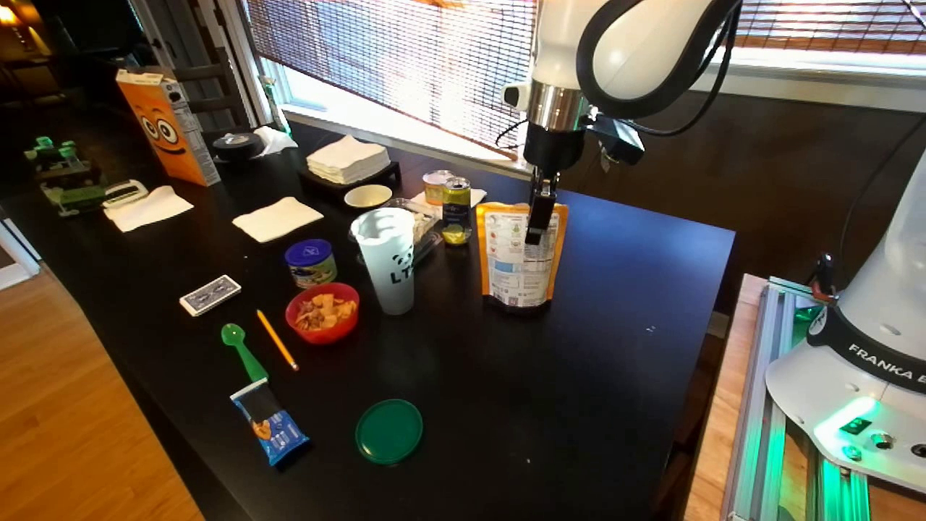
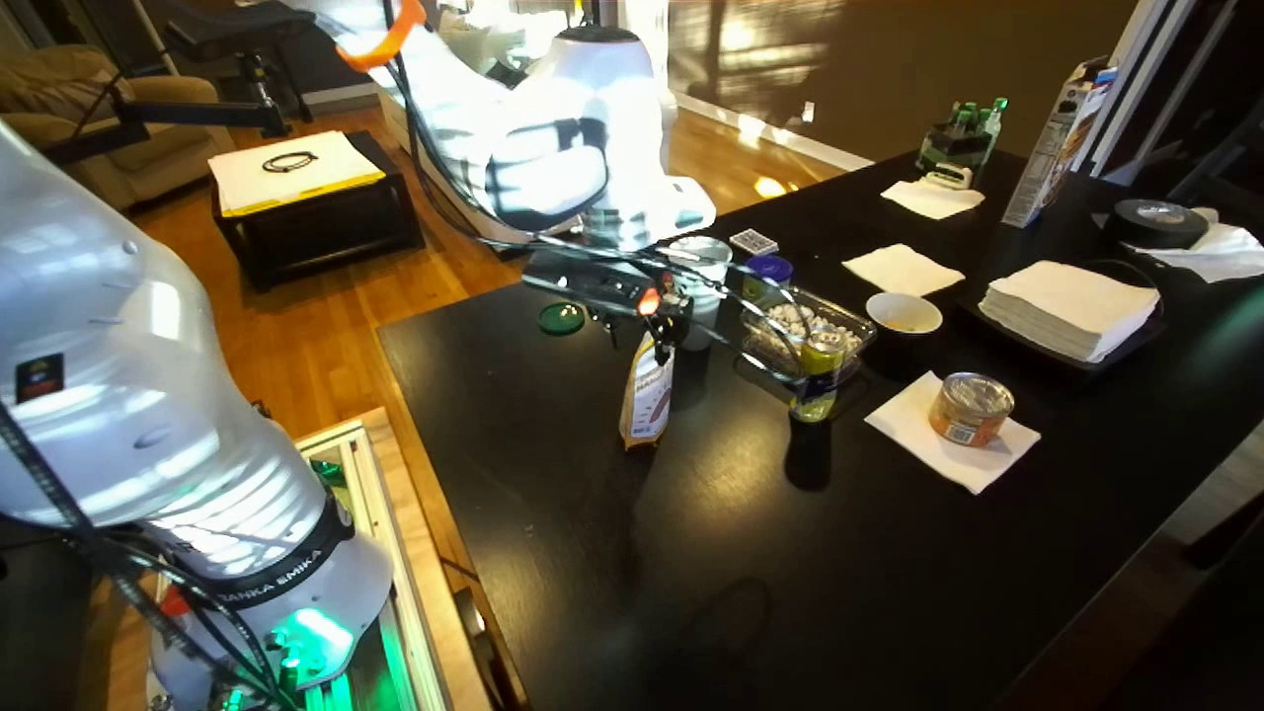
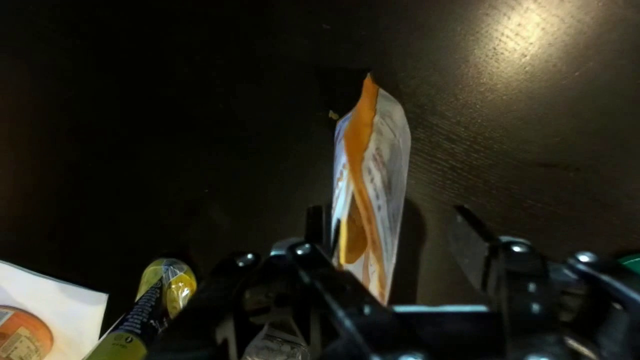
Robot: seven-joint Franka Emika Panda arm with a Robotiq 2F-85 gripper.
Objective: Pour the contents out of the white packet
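Note:
The white packet with orange edges [image 1: 512, 271] stands upright on the dark table in both exterior views [image 2: 647, 400]. From above in the wrist view, its top [image 3: 392, 145] is parted, with an orange inner side visible. My gripper [image 3: 387, 215] is open over it, pointing down. In the wrist view the packet's near end lies between the fingers, close to the left finger, with a gap to the right one. In an exterior view one finger of the gripper [image 1: 539, 224] overlaps the packet's upper part. The packet's contents are hidden.
A white cup [image 1: 391, 271] and a red bowl of snacks [image 1: 325, 329] stand beside the packet. A yellow can [image 2: 818, 380], a clear tray [image 2: 854, 321] and a tin on a napkin [image 2: 971, 410] are nearby. A green lid [image 1: 389, 431] lies in front.

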